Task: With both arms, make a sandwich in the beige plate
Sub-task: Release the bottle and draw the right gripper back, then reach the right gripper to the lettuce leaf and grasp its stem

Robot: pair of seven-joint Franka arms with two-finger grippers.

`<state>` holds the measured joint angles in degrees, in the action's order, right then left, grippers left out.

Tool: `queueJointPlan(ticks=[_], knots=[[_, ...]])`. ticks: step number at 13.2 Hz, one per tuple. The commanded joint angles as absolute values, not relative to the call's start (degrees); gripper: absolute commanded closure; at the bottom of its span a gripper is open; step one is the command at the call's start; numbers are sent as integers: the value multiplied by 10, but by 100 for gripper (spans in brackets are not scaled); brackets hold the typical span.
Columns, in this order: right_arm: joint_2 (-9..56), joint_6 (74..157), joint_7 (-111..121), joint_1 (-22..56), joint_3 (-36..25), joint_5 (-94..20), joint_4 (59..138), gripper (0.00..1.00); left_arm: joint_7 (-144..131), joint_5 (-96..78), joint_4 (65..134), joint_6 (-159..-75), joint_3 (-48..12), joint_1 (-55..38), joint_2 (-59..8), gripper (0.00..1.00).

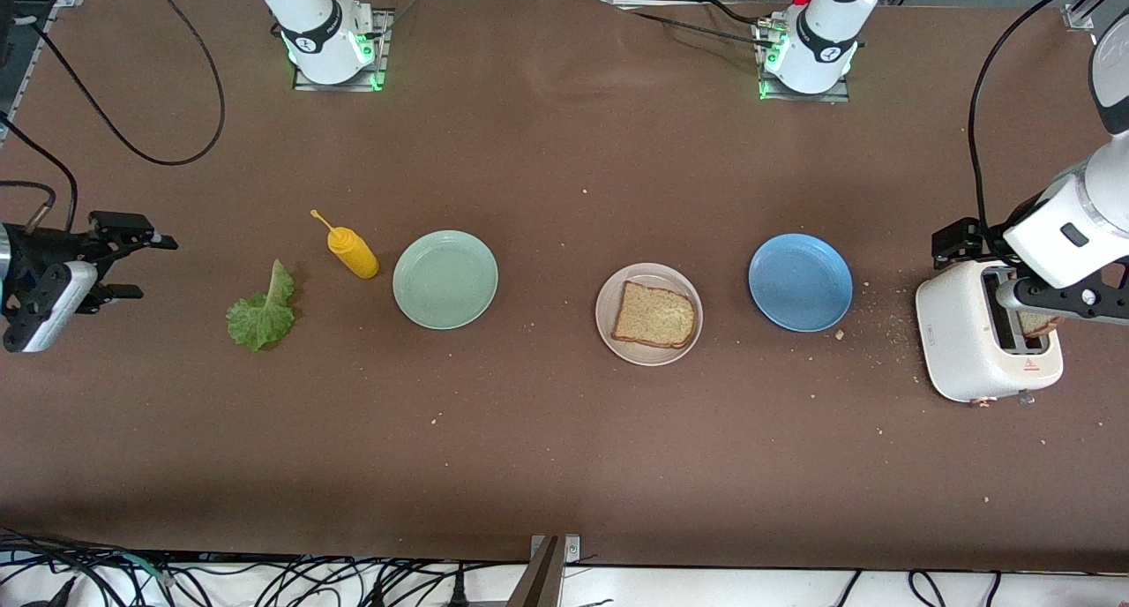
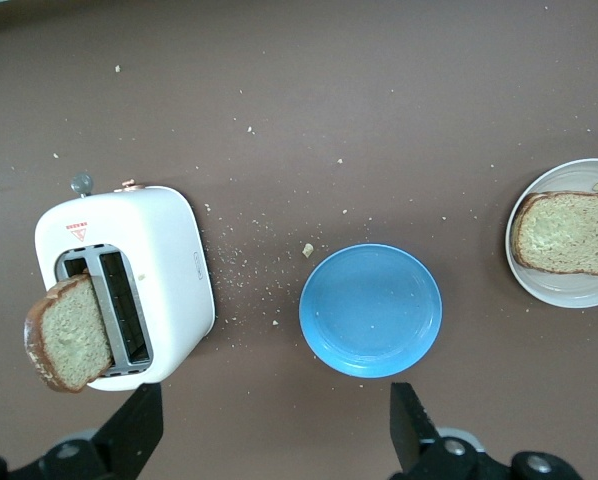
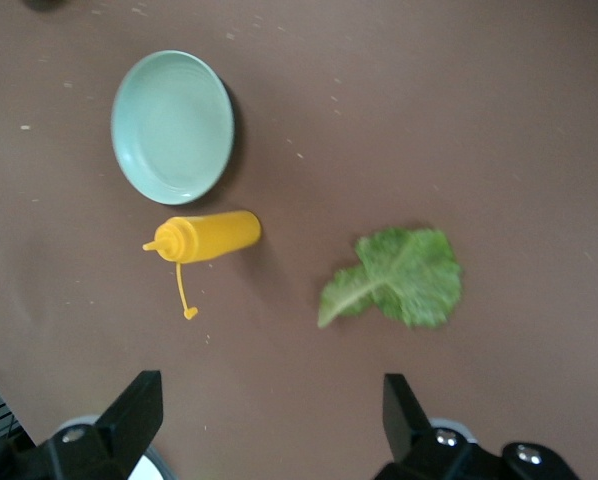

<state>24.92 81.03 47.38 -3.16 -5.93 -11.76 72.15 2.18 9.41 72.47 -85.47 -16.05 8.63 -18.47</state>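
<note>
I see my left gripper (image 2: pixel 274 430) hanging over the left arm's end of the worktop, jaws spread wide. My right gripper (image 1: pixel 132 266) hangs over the right arm's end, jaws wide too, holding nothing.

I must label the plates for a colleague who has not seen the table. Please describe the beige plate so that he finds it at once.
Three round plates lie in a row across the middle of the brown table. The beige plate lies between the mint-green plate and the blue plate. It alone holds something: one square brown bread slice.
</note>
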Motion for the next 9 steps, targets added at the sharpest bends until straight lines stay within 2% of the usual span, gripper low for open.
queueJointPlan(ticks=[1, 3, 6, 9], knots=[[245, 861, 336, -4, -57, -17, 742, 2, 24, 81, 715, -845, -161, 89, -185, 0], [243, 931, 256, 18, -58, 19, 811, 2, 24, 81, 715, -845, -161, 89, -185, 0], [225, 1033, 169, 23, -53, 18, 937, 2, 24, 81, 715, -845, -161, 89, -185, 0], [223, 1119, 125, 23, -48, 16, 1023, 2, 24, 81, 715, -845, -161, 89, -185, 0]])
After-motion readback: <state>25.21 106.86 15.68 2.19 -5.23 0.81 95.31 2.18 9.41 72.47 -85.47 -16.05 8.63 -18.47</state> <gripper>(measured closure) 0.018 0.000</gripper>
